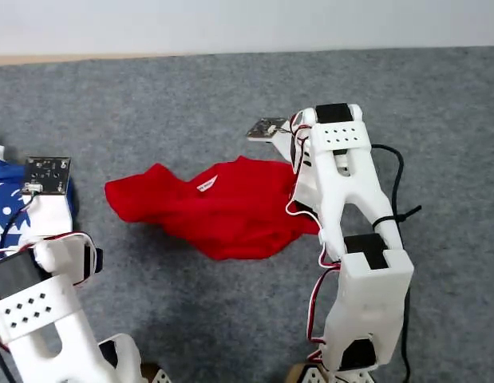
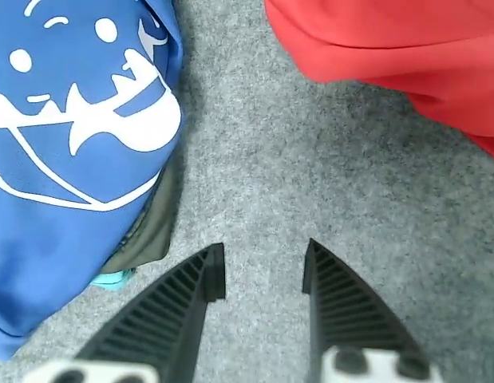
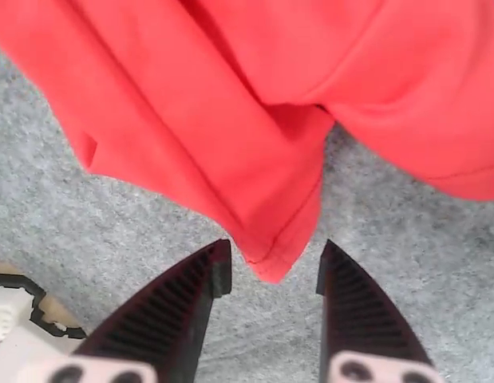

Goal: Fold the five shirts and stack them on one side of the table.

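I have the red shirt (image 1: 223,215) lying crumpled and unfolded near the middle of the grey table (image 1: 231,88), a small white tag showing at its collar. The right arm (image 1: 350,199) stands over that shirt's right-hand edge in the high view. From its wrist camera I see the right claw (image 3: 274,255) released, jaws apart. A folded corner of the red cloth lies between the two fingertips, with grey table to either side. I cannot tell whether the fingers touch the cloth, and they are not clamped on it. The blue shirt (image 1: 7,199), with its white print facing up, sits at the table's left edge, well apart from the red one. Through the left wrist camera I see it resting on top of other cloth: an olive layer (image 2: 155,227) and a teal edge (image 2: 111,279) peek out beneath it. The left arm (image 1: 39,295) is at the lower left of the high view, just beside that pile. The left claw (image 2: 262,255) is also released, jaws spread and holding nothing. It hangs over bare table between the blue shirt and the near edge of the red shirt, touching neither.
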`<state>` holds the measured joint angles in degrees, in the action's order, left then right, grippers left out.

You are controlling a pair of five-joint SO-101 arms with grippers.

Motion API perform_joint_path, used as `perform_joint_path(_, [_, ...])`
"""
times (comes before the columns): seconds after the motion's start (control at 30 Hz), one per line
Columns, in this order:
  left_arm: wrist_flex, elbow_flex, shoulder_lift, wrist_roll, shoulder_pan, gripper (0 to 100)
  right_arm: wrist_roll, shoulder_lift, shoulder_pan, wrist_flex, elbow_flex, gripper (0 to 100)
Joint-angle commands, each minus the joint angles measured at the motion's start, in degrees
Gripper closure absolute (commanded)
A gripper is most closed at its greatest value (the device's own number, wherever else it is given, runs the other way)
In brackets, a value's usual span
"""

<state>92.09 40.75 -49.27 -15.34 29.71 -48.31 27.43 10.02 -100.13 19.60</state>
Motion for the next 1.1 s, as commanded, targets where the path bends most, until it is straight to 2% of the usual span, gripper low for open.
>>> perform_joint_path(0.0, [-1.1,-0.3,-0.9,-0.4,-0.5,83,-0.4,-0.5,0.3,-2.0,0.4,79.8])
perform_joint_path(0.27, [-1.1,-0.2,-0.7,-0.4,-0.5,83,-0.4,7.5,0.4,-2.2,-0.8,81.2])
perform_joint_path(0.4, [-1.1,-0.2,-0.7,-0.4,-0.5,83,-0.5,7.5,0.5,-2.2,-0.4,95.7])
perform_joint_path(0.47, [-1.1,-0.2,-0.7,-0.4,-0.5,83,-1.3,5.7,0.2,-2.4,-0.4,98.3])
perform_joint_path(1.07, [-1.1,-0.3,-0.9,-0.4,-0.5,83,-1.7,-35.0,-0.9,-1.5,-0.4,98.8])
